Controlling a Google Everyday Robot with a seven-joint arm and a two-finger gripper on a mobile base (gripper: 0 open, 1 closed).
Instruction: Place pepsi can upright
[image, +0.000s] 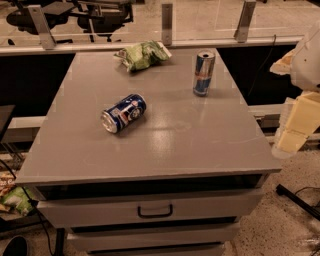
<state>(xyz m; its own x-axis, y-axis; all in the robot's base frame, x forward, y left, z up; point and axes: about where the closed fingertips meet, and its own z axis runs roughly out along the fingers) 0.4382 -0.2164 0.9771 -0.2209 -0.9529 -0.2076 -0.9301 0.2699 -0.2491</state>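
Just at the right edge of the frame, the pale, blocky gripper (299, 117) hangs beyond the right side of the grey table (200, 145), touching nothing; it is wide open. Nearest it on the tabletop, toward the upper right, a slim blue-and-silver can (204, 73) stands upright. Left of centre, well apart, the pepsi can (123, 113) lies on its side, one silver end pointing lower left. A crumpled green bag (142, 54) sits at the far edge.
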